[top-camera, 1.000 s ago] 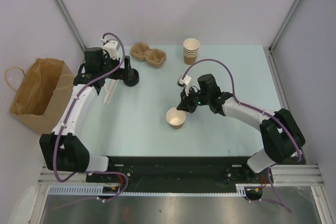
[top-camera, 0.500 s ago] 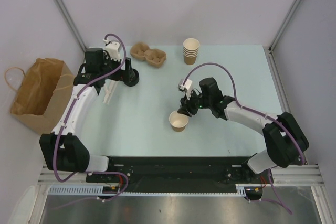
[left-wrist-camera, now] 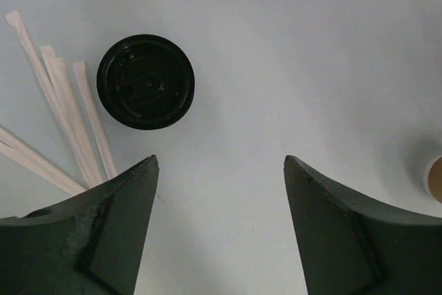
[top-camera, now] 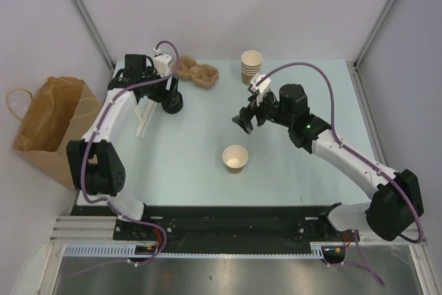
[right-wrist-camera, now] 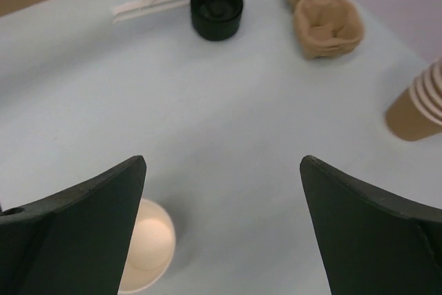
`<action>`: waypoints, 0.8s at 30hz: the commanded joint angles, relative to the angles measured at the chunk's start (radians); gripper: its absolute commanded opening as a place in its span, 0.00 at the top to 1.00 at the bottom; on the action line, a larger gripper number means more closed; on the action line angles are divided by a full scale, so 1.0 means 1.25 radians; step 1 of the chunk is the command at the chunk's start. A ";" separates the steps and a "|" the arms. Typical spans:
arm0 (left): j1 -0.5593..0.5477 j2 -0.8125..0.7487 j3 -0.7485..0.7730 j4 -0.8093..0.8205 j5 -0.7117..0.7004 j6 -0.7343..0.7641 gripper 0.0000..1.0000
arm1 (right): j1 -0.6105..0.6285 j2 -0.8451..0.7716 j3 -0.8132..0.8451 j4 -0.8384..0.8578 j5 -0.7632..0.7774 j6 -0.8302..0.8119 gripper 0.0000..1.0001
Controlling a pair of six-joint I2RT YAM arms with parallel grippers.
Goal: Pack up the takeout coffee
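Left gripper (left-wrist-camera: 219, 164) hangs over the table with its two fingers wide apart and nothing in them. The black lid (left-wrist-camera: 145, 82) lies just ahead of it, beside the paper straws (left-wrist-camera: 65, 122). The right gripper (right-wrist-camera: 221, 164) is spread wide too and holds nothing. It hangs above the table near the tan cup (top-camera: 235, 159), which stands alone in the middle with no lid on. So I think the step now is getting the lid. Next the left gripper likely needs to go down over the lid, pinch its rim and bring it to the cup, before anything goes in the brown bag (top-camera: 48, 122)
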 commanded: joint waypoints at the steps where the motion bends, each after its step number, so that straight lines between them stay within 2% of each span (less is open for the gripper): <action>1: -0.007 0.123 0.166 -0.113 -0.005 0.085 0.30 | -0.055 -0.014 0.104 -0.017 0.032 0.026 0.00; 4: -0.015 0.234 0.279 -0.188 -0.019 0.084 0.40 | -0.113 0.007 0.135 -0.083 -0.010 0.070 0.00; 9: -0.044 0.358 0.378 -0.238 -0.074 0.078 0.46 | -0.218 0.032 0.161 -0.143 -0.078 0.129 0.00; 15: -0.066 0.403 0.388 -0.232 -0.108 0.080 0.50 | -0.286 0.051 0.179 -0.181 -0.102 0.140 0.00; 24: -0.071 0.437 0.399 -0.215 -0.142 0.068 0.59 | -0.294 0.067 0.186 -0.180 -0.112 0.159 0.00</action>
